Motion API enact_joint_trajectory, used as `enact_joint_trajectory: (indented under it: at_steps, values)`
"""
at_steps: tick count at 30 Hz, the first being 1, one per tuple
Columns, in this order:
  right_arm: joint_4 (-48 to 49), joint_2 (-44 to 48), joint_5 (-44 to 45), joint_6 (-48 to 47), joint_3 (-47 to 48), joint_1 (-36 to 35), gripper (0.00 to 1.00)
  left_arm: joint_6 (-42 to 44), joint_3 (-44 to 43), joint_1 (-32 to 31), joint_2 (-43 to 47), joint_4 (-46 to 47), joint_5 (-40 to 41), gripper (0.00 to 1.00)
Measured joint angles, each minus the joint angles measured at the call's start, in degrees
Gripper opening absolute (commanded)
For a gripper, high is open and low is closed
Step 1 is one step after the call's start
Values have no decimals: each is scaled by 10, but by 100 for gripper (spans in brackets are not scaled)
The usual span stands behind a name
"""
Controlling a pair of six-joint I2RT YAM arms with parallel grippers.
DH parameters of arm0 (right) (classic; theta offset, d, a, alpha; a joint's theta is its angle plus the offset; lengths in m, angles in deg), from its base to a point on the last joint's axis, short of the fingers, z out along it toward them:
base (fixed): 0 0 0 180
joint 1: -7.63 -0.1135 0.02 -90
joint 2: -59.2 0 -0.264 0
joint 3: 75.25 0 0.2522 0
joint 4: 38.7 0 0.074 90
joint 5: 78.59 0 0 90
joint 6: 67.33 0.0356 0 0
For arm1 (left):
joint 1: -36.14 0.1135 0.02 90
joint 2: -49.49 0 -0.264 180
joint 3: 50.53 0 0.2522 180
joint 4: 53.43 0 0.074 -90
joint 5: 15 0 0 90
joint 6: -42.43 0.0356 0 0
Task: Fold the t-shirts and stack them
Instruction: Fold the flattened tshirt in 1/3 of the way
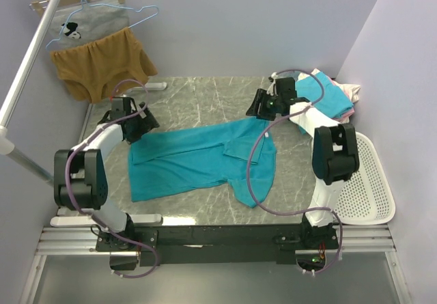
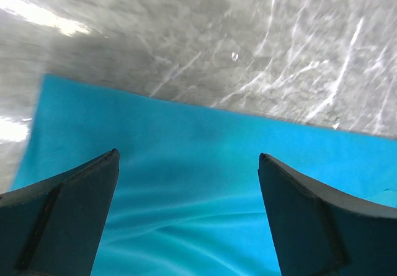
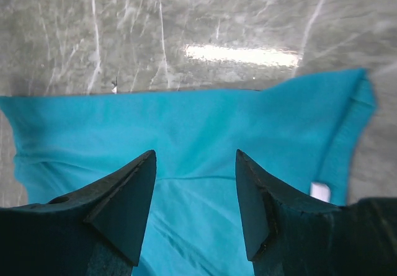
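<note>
A teal t-shirt (image 1: 198,157) lies spread on the grey marble table, its hem to the left and its collar and sleeves to the right. My left gripper (image 1: 138,128) is open just above the shirt's far-left corner; its fingers (image 2: 68,208) frame the teal cloth (image 2: 186,164). My right gripper (image 1: 261,107) is open over the shirt's far-right shoulder edge; in the right wrist view the cloth (image 3: 192,139) lies between its fingertips (image 3: 133,189), a white label (image 3: 320,191) at the right. A pile of folded shirts (image 1: 332,93), turquoise over pink and white, lies at the back right.
A white perforated tray (image 1: 365,181) sits at the right edge. A mustard-brown garment (image 1: 102,61) and a grey printed one (image 1: 85,24) hang on a rack at the back left. A slanted white pole (image 1: 24,72) stands at the left.
</note>
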Motion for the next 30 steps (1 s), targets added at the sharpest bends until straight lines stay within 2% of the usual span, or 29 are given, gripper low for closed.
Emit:
enact_joint_trajectory:
  at_steps: [9,14,23,27,30]
  values:
    - [-24,-116,-4,10,38,-6,61,-8,-6,-4,-96,33,-26,99]
    - [-49,-127,19,23,59,-2,61,-6,-55,-4,-139,41,-20,100]
    - [-114,-191,46,43,175,8,62,1,-183,-4,-241,44,-33,100]
    - [-94,-183,60,32,164,10,63,7,-165,-4,-233,74,-44,99]
    - [-58,-139,62,21,101,16,63,9,-117,-4,-198,88,-45,100]
